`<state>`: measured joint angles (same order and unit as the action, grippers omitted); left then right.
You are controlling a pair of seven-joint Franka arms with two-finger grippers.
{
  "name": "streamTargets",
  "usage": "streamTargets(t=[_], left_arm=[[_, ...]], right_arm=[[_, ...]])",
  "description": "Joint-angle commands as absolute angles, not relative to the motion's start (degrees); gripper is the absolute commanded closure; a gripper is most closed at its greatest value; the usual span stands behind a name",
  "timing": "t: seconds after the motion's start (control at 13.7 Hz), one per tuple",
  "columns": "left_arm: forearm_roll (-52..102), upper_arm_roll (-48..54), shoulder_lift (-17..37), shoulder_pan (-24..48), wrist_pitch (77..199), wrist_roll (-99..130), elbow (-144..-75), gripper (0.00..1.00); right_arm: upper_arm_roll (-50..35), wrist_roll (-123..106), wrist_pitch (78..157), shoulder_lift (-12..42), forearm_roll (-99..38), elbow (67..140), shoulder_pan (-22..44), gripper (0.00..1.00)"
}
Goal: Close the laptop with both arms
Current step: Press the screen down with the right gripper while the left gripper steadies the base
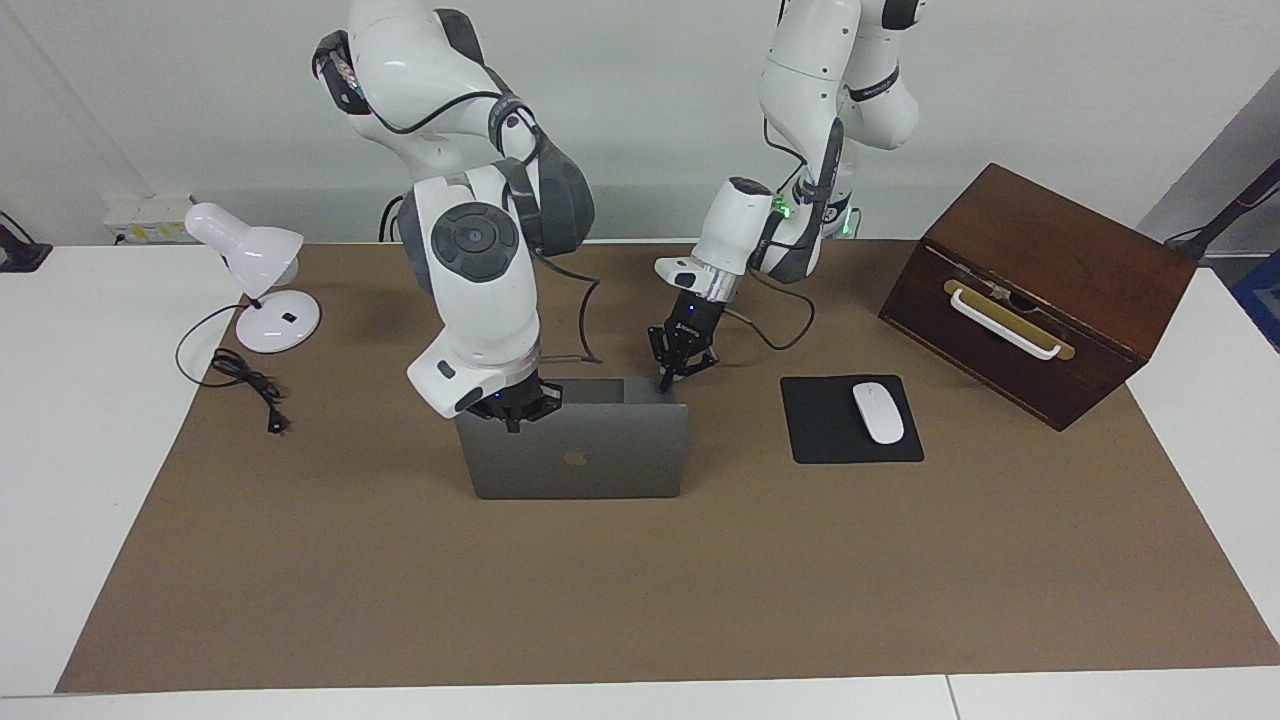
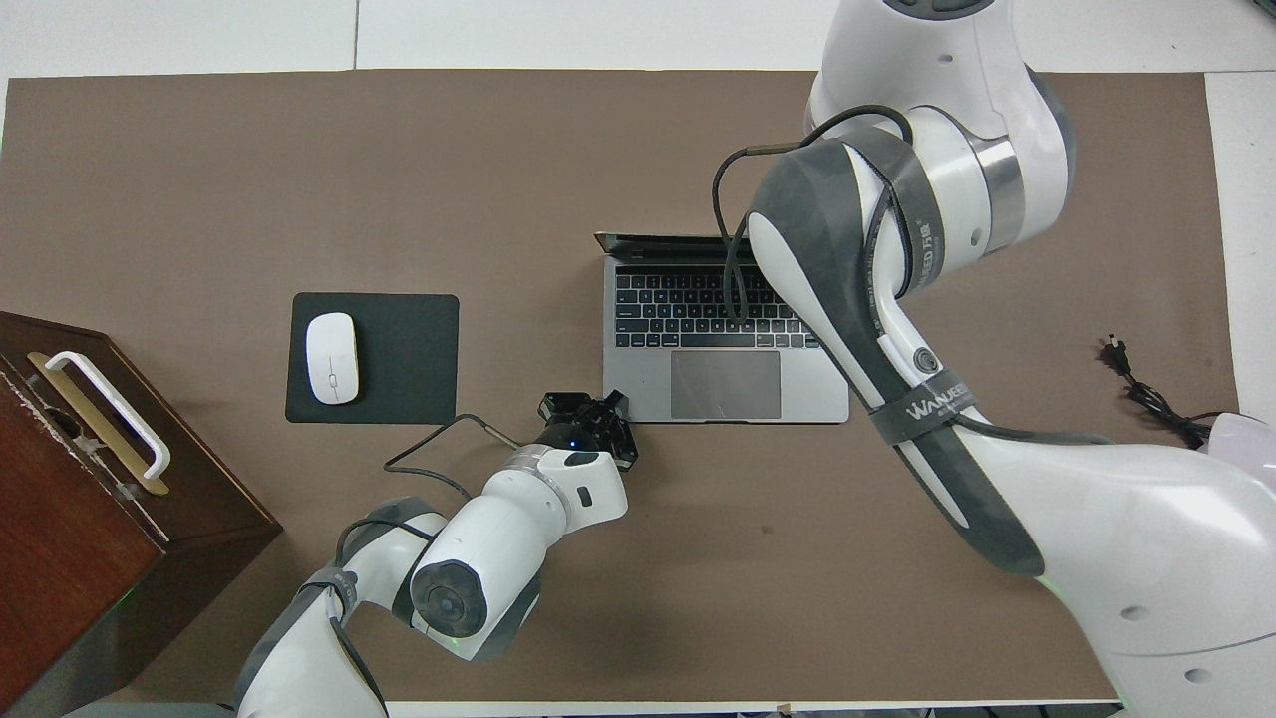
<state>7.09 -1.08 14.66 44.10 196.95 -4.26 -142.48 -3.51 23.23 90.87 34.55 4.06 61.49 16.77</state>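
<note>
The silver-grey laptop [image 1: 575, 455] stands open in the middle of the brown mat, with its lid upright and the apple logo facing the camera. Its keyboard and trackpad show in the overhead view [image 2: 725, 384]. My right gripper [image 1: 512, 410] is at the lid's top edge, near the corner toward the right arm's end; in the overhead view the arm hides it. My left gripper [image 1: 668, 382] is at the laptop's corner toward the left arm's end. In the overhead view it [image 2: 588, 411] sits by the base's near corner.
A black mouse pad [image 1: 850, 420] with a white mouse [image 1: 878, 412] lies beside the laptop toward the left arm's end. A brown wooden box [image 1: 1040, 290] with a white handle stands farther that way. A white desk lamp [image 1: 255, 265] and its cord [image 1: 250, 385] are at the right arm's end.
</note>
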Motion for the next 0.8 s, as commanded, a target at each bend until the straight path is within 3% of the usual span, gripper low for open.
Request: streamTargets(t=[0.0, 0.73], left_arm=[[7.7, -2.2, 18.1, 45.0, 199.3, -8.8, -142.8, 1.0], [7.7, -2.2, 20.6, 45.0, 200.7, -9.2, -143.2, 1.0]], right_arm=[[-4.2, 23.3, 90.2, 32.3, -0.2, 65.6, 14.6, 1.0], [-4.2, 22.3, 95.8, 28.4, -7.1, 77.6, 11.6, 1.0]])
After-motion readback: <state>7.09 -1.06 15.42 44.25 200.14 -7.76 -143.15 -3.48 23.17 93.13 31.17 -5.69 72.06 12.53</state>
